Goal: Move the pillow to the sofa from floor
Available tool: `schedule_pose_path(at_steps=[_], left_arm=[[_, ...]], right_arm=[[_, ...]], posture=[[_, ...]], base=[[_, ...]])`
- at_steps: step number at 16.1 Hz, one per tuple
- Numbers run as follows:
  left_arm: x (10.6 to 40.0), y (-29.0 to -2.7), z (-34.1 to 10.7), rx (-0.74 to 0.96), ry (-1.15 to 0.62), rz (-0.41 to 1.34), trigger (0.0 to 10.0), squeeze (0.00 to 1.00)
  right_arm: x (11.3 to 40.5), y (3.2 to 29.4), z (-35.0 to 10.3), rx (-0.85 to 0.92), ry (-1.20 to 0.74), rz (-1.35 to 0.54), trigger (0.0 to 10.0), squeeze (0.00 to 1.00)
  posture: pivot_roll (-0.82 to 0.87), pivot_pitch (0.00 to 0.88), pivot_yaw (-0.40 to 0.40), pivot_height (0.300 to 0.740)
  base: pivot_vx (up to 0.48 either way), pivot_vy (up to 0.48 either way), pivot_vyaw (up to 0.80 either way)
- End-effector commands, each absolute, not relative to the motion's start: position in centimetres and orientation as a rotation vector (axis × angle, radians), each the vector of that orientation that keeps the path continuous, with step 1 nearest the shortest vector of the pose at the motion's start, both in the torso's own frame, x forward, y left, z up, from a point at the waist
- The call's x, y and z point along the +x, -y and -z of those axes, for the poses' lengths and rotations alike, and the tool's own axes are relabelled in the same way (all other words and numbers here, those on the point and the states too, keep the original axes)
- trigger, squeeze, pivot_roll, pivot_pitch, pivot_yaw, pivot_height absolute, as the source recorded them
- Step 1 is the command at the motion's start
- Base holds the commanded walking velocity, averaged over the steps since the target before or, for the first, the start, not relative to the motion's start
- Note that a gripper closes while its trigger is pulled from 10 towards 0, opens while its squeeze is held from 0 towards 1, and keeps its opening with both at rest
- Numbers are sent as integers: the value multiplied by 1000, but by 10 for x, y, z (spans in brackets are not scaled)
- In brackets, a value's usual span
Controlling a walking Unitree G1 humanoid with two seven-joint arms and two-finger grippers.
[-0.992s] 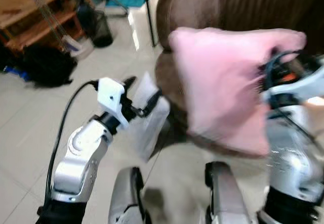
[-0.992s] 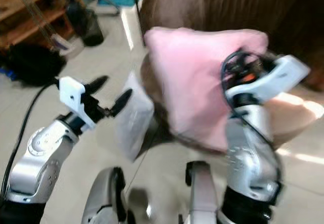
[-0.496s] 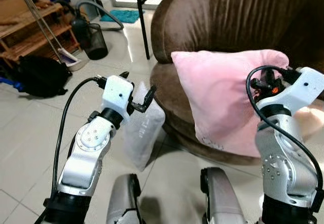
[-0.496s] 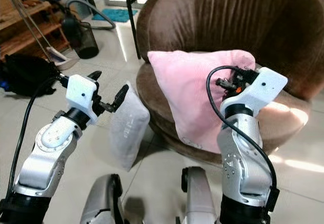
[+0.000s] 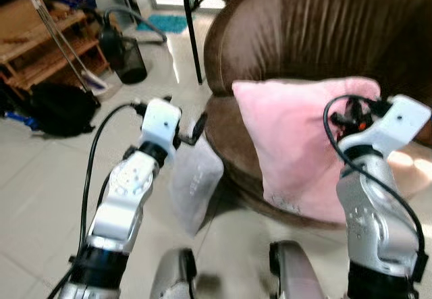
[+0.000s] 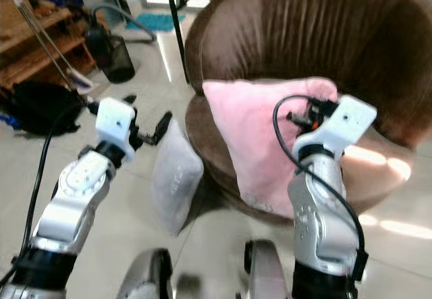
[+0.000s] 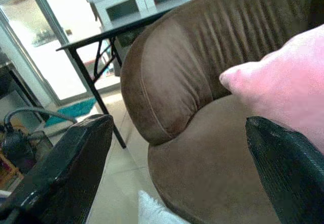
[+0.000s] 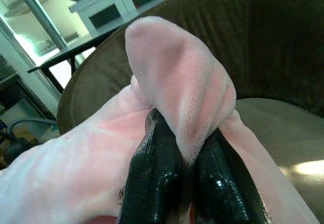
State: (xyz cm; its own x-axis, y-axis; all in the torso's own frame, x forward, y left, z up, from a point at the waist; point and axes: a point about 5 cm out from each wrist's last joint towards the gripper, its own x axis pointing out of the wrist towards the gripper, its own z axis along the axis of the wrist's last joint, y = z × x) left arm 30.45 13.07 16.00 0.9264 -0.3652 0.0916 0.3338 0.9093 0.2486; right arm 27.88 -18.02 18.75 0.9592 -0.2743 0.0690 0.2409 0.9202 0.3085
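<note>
The pink pillow [image 6: 266, 140] is off the floor and hanging over the brown sofa [image 6: 297, 49] seat, its corner pinched tight in the right gripper [image 8: 190, 155]. Lift done; what's left looks like lowering and letting go. Left gripper [image 5: 181, 120], fingers spread and empty, hovers beside the sofa above a grey pillow [image 6: 174, 181].

I see a tiled floor [image 5: 40, 171] carrying a brown sofa [image 5: 317, 36], a white pillow [image 5: 194, 181] leaning against it, and a black bag [image 5: 57, 108].
</note>
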Motion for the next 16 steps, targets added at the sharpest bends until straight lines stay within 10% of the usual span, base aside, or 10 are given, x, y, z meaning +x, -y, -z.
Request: schedule_pose_path(at_steps=[1,16], left_arm=[[307,-135,-158,249,126,345,10000,0],[309,-132,-161,314,167,347,10000,0]], right_arm=[[279,176,-199,304,171,253,10000,0],[286,170,-177,133,60,287,10000,0]], posture=[[-105,0,130,686],[-94,0,124,740]], base=[[0,0,0],[0,-131,0]])
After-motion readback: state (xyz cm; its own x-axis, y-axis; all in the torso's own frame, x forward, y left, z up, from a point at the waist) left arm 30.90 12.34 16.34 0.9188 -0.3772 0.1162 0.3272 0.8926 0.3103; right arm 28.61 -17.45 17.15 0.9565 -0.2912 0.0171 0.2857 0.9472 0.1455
